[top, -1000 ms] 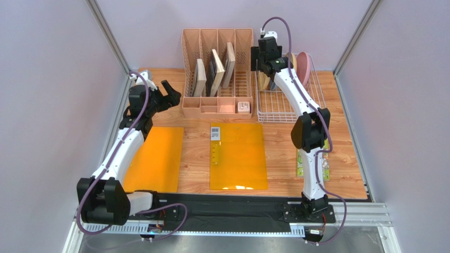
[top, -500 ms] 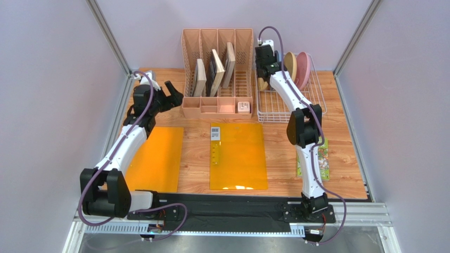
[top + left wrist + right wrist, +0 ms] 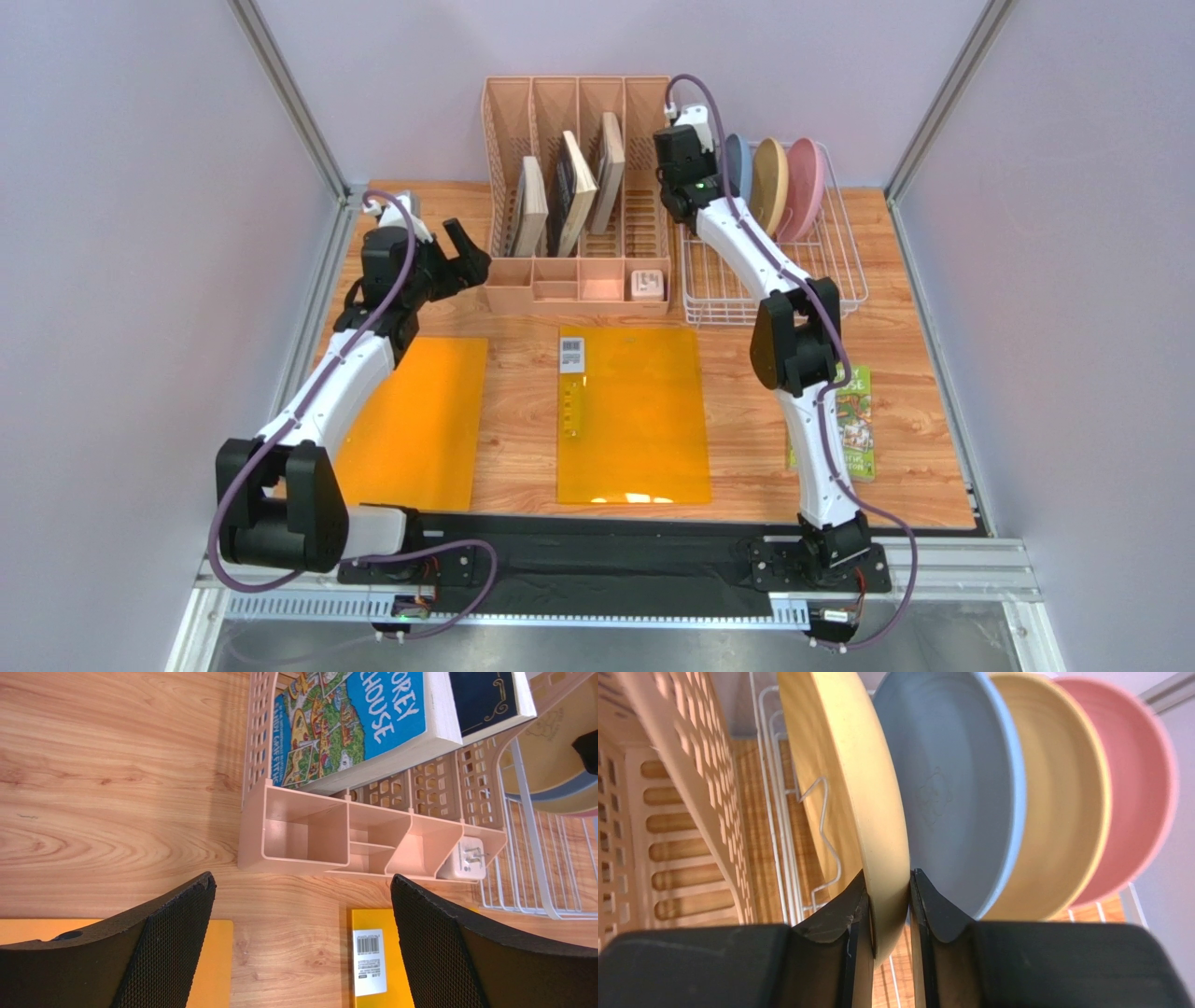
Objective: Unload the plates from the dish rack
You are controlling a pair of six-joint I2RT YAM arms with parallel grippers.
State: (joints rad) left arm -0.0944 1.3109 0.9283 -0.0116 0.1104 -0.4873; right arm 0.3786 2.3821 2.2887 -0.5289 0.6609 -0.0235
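The right jaws were closed on the lower rim of the pale yellow plate [image 3: 843, 777], one black finger [image 3: 836, 924] pressed to each face. That plate stood on edge in the dish rack [image 3: 723, 287], leftmost of the row and nearest the pink-beige organizer [image 3: 302, 836]. It was not yet lifted out of its wire slot.

Beside it, also on edge and close together, I saw the light blue plate [image 3: 948, 791], the tan plate [image 3: 1060, 812] and the pink plate [image 3: 1130, 777]. The row ran left to right across the far end of the rack. The faces were turned sideways, and the hollow sides of the blue, tan and pink ones faced towards the yellow plate. From the overhead view I read all of them as leaning slightly to the right.

The left jaws were spread wide and held nothing, their mesh-faced pads [image 3: 175, 938] well apart. They hung over the wooden counter [image 3: 105, 777], just left of the organizer's low front compartments. One compartment held a small white plug [image 3: 469, 861], and books [image 3: 351, 721] leaned in the slots behind. Two orange mats [image 3: 631, 413] lay flat on the counter nearer the arm bases.
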